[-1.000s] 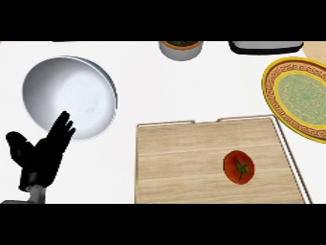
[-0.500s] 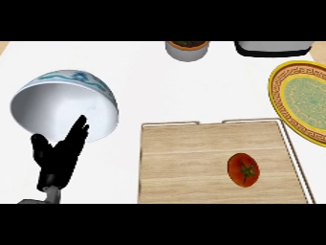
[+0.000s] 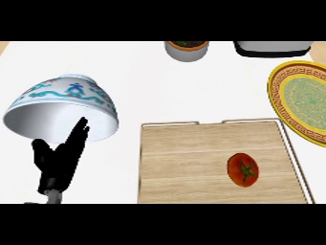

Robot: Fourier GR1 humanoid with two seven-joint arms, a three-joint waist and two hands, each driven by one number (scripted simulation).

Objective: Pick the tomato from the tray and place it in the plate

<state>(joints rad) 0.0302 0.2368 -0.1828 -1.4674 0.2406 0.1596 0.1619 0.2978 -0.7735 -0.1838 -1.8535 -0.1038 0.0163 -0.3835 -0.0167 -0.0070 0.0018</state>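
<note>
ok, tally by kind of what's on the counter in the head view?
Tomato: 1
Tray: 1
Plate: 1
Bowl: 1
Grey pot: 1
Dark appliance, cut off at the top: 1
Total: 6

I can barely see my right hand. My left hand (image 3: pixel 61 160) covers part of the bowl's (image 3: pixel 63 103) rim. The plate (image 3: pixel 310 103) runs off the right edge, the tray's (image 3: pixel 186 153) near side is cut off, and two objects at the top are cropped.
</note>
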